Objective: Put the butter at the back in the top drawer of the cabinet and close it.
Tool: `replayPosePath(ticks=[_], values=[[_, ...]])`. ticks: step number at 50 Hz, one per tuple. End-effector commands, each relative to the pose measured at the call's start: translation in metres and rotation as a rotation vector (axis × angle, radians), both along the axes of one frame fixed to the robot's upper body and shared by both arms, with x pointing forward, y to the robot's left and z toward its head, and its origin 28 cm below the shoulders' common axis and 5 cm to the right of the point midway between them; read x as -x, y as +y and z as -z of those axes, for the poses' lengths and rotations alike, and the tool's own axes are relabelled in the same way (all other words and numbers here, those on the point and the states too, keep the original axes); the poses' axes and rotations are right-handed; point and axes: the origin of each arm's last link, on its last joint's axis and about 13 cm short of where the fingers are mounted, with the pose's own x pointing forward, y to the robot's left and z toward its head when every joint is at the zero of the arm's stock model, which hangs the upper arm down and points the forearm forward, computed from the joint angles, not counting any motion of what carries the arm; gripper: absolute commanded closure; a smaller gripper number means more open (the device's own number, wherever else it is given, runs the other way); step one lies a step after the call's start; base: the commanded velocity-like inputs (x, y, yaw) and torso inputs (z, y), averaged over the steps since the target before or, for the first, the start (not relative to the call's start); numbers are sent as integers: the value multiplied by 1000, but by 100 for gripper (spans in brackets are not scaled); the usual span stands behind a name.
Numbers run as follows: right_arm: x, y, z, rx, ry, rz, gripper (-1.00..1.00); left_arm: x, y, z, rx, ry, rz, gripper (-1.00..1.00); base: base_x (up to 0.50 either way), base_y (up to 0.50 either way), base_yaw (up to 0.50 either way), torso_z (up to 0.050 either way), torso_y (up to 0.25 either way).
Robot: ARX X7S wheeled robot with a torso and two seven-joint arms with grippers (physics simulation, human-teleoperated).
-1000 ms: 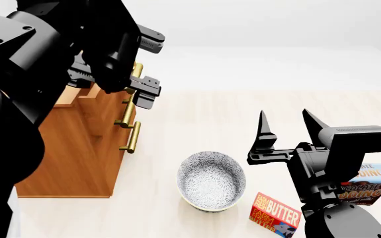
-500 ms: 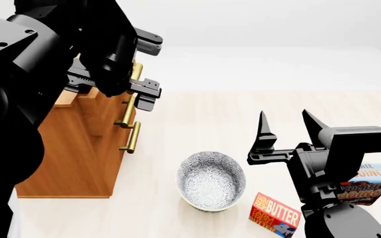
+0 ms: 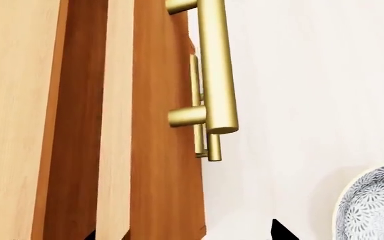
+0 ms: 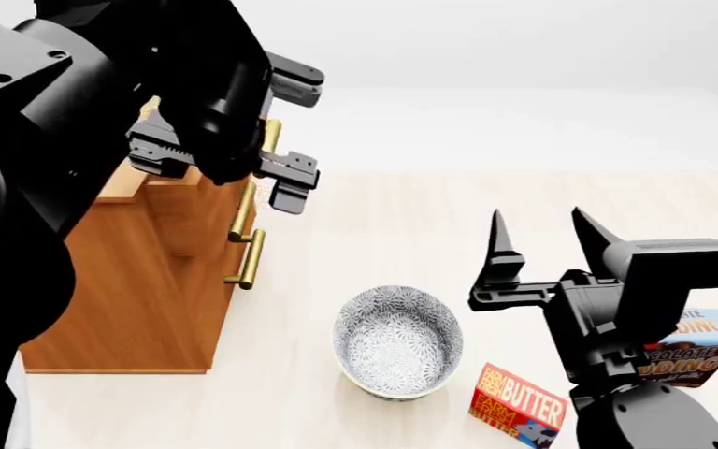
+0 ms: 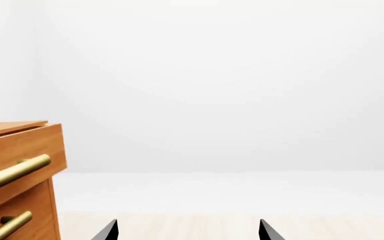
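The butter point(image 4: 520, 402), a small red and orange box, lies on the floor at the lower right, beside the right arm's base. The cabinet point(image 4: 135, 290) stands at the left. Its top drawer point(image 3: 158, 125) juts out a little past the lower ones, as the right wrist view point(image 5: 25, 145) shows. My left gripper point(image 4: 296, 140) is open astride the top drawer's front panel and holds nothing. My right gripper point(image 4: 537, 215) is open and empty, raised above the floor to the right of the bowl.
A patterned bowl point(image 4: 399, 341) sits on the floor between the cabinet and the butter. A brown-and-blue pudding box point(image 4: 698, 348) lies at the far right, partly behind the right arm. Two lower drawers carry like handles point(image 4: 251, 257).
My left gripper has shifted a little to the right, away from the cabinet front. The right arm, butter and bowl have not moved.
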Motion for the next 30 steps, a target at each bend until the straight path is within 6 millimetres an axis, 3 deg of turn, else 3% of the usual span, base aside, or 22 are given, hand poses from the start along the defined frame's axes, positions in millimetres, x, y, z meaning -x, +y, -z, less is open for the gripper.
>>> replayPosePath(ticks=[1,30], values=[[-1,-3,1,-8,1,4,-100,8,-20,-5,39,2,67,-100,0,0,0,0,0],[0,-19,3,-70,1,18,-100,26,-54,2,1,-2,180,-100,0,0,0,0,0]])
